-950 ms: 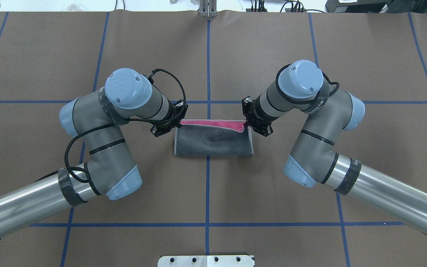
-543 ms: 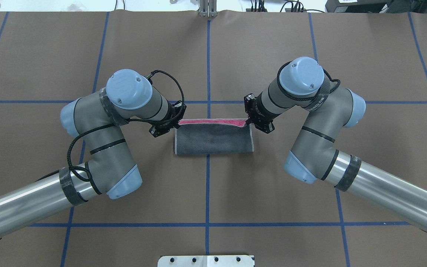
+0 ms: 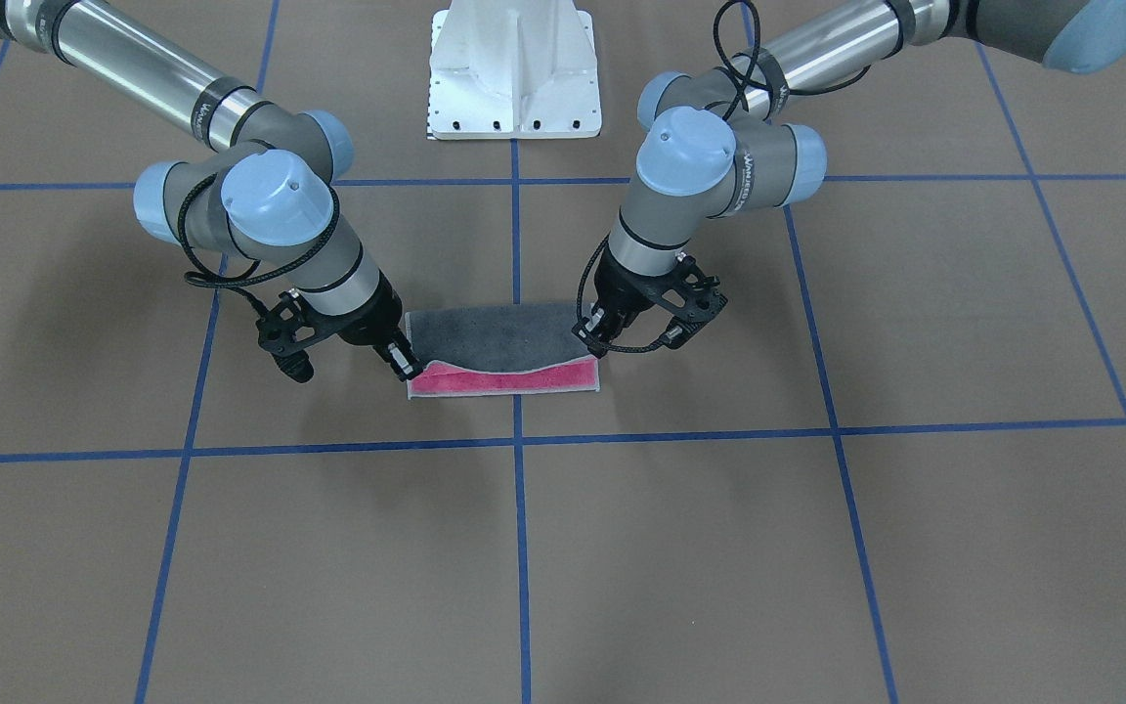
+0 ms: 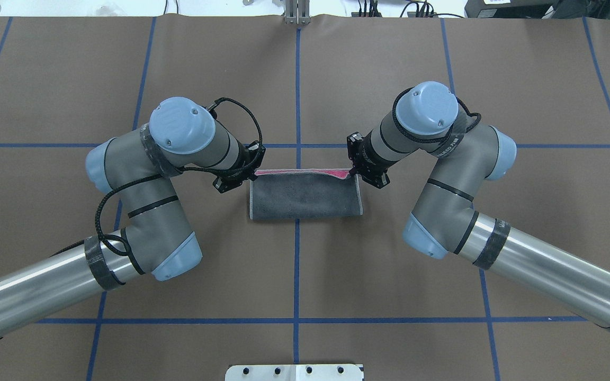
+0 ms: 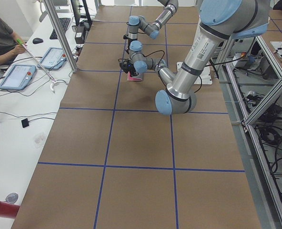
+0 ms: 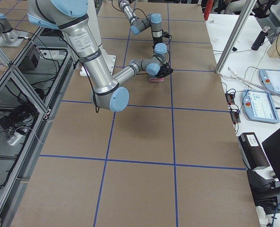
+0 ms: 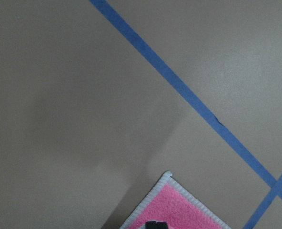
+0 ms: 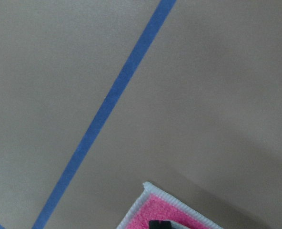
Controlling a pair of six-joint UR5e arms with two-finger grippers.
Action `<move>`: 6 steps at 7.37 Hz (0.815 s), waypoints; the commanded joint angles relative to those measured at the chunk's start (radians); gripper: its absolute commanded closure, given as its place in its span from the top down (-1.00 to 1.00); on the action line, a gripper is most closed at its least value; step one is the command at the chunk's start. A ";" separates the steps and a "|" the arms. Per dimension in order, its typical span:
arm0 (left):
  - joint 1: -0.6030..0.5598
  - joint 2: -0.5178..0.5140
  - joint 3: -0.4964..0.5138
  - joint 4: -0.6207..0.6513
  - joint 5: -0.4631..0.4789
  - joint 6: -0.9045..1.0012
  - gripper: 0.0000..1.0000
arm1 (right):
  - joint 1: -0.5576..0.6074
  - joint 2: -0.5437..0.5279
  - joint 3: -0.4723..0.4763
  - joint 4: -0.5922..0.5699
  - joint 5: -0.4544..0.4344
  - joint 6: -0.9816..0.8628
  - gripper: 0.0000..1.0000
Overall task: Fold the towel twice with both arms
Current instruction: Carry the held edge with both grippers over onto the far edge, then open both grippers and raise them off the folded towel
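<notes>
The towel (image 4: pixel 305 198) lies folded at the table's middle, dark grey face up, with a thin pink strip (image 4: pixel 299 172) showing along its far edge. In the front-facing view the grey upper layer (image 3: pixel 499 337) sags in the middle over the pink strip (image 3: pixel 504 381). My left gripper (image 4: pixel 252 174) is shut on the upper layer's far left corner, and shows in the front-facing view (image 3: pixel 594 337) too. My right gripper (image 4: pixel 354 172) is shut on the far right corner (image 3: pixel 407 367). Each wrist view shows a pink corner (image 7: pixel 179 212) (image 8: pixel 155 212) just above the fingertips.
The white pedestal base (image 3: pixel 514 68) stands at the robot's side of the table (image 4: pixel 294 372). Blue tape lines (image 4: pixel 297 95) grid the brown table cover. A metal post (image 4: pixel 297 13) stands at the far edge. An operators' bench with tablets (image 6: pixel 260 97) runs along the far side.
Both grippers have moved only slightly away from the robot with the grey upper layer's corners. The pink strip at the far edge has grown narrower.
</notes>
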 commanded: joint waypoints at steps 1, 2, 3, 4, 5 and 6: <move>-0.011 -0.002 0.005 -0.009 0.000 0.000 -1.00 | 0.000 0.001 -0.003 0.004 0.000 0.000 -1.00; -0.018 -0.002 0.005 -0.009 0.000 0.000 -1.00 | 0.000 0.001 -0.003 0.004 0.000 0.002 -1.00; -0.021 -0.009 0.003 -0.009 0.000 0.000 -1.00 | 0.000 0.001 -0.003 0.005 0.000 0.000 -1.00; -0.026 -0.020 0.003 -0.009 0.000 -0.003 -1.00 | 0.000 0.001 -0.003 0.005 0.000 0.000 -1.00; -0.026 -0.023 0.003 -0.009 0.000 -0.004 -1.00 | 0.002 0.001 -0.003 0.005 0.000 0.002 -1.00; -0.028 -0.023 0.006 -0.009 0.000 0.002 -1.00 | 0.002 0.001 -0.001 0.005 0.000 0.000 -1.00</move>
